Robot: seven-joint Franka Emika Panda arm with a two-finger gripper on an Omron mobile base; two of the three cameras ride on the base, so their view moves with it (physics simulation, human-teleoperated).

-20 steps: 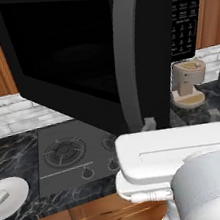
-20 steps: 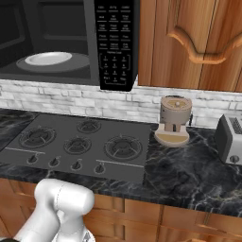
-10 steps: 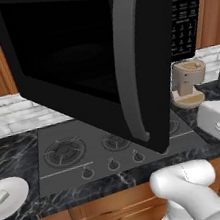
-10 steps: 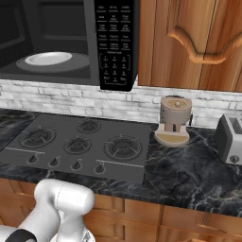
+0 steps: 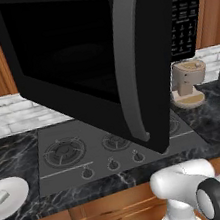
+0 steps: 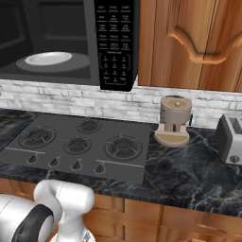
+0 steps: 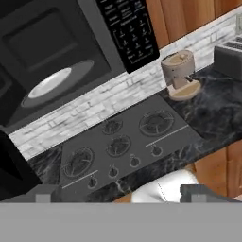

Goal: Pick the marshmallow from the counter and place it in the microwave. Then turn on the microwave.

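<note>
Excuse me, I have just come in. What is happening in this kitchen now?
A white robot arm is meant to put the marshmallow into the microwave. The microwave door hangs wide open, with a white plate inside. The marshmallow lies on a white plate on the counter, left of the stovetop. The claw appears open and holds nothing.

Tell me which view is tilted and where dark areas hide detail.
Hand view: rolled, so the stovetop and backsplash slant. Left base view: the open microwave door is a flat black mass, with no detail readable. Right base view: level, the white plate evenly lit inside the microwave.
</note>
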